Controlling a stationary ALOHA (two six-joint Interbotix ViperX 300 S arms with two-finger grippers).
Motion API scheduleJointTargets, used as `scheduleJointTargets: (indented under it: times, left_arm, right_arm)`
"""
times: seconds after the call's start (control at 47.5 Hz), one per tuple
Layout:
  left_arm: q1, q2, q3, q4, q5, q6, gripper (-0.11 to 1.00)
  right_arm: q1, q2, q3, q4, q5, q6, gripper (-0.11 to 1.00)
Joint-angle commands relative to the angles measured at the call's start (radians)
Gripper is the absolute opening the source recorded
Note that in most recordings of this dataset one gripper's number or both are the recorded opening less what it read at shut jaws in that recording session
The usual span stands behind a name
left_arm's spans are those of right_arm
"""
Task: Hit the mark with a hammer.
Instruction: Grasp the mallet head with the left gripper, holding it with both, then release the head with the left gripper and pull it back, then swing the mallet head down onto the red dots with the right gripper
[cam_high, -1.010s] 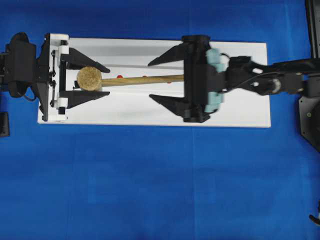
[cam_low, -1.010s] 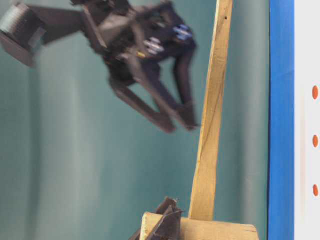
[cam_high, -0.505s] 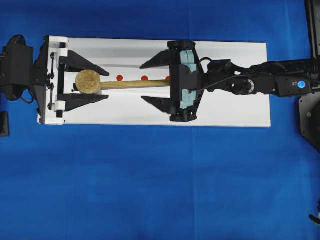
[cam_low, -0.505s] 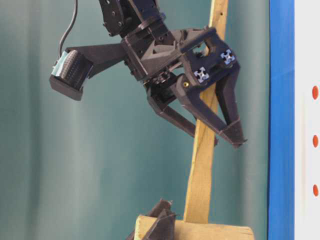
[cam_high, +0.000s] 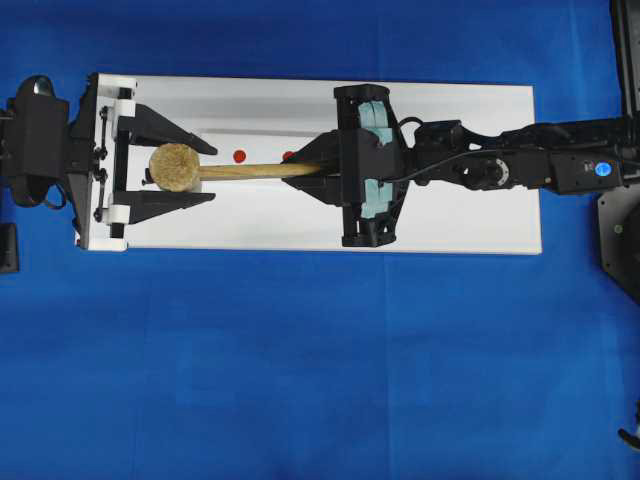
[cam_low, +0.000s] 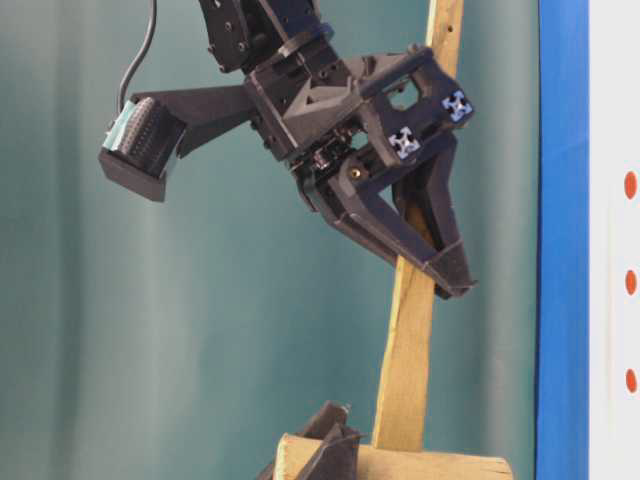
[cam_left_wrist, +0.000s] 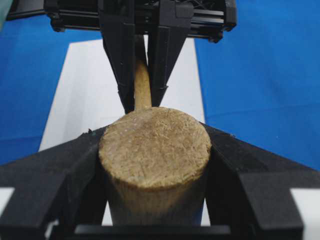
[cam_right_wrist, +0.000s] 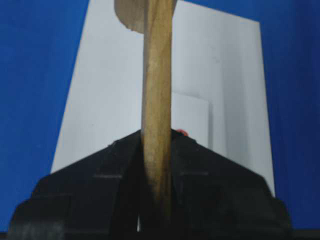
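Pale wood, black plastic, white board, blue cloth

The hammer (cam_left_wrist: 154, 160) is unvarnished light wood: its head's end grain looks coarse and fibrous, the handle smoother and matt. Both the left gripper (cam_high: 165, 168) and the right gripper (cam_low: 440, 262) look like matt black plastic. The white board (cam_high: 470, 215) is smooth with a slight sheen; the blue table cover (cam_high: 300, 370) looks like matt cloth.

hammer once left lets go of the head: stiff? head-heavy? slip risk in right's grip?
Probably stiff: the hammer has a straight wooden handle with no visible sag. Likely head-heavy: the thick cylindrical head sits in the left gripper, far from the right gripper, which pinches the flat handle. It may droop or pivot there, since bare wood looks fairly smooth.
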Motion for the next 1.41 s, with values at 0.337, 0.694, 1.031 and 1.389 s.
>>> scheduleJointTargets:
  times: [0.337,0.694,1.031,1.389]
  left_arm:
    - [0.003,-0.032,-0.017,-0.005,-0.005,-0.031,0.50]
    - [0.015,-0.129,0.043,-0.005,0.018,-0.031,0.87]
    - [0.035,-0.298,0.112,-0.005,0.181,-0.035,0.87]
    - [0.040,-0.426,0.164,-0.005,0.232,-0.035,0.87]
  right_arm:
    - [-0.002,-0.034,-0.009,0.037,-0.008,-0.002,0.02]
    - [-0.003,-0.153,0.106,0.115,-0.035,-0.002,0.02]
    - [-0.003,-0.307,0.256,0.221,-0.057,-0.002,0.02]
    - [-0.003,-0.308,0.259,0.232,-0.072,-0.003,0.02]
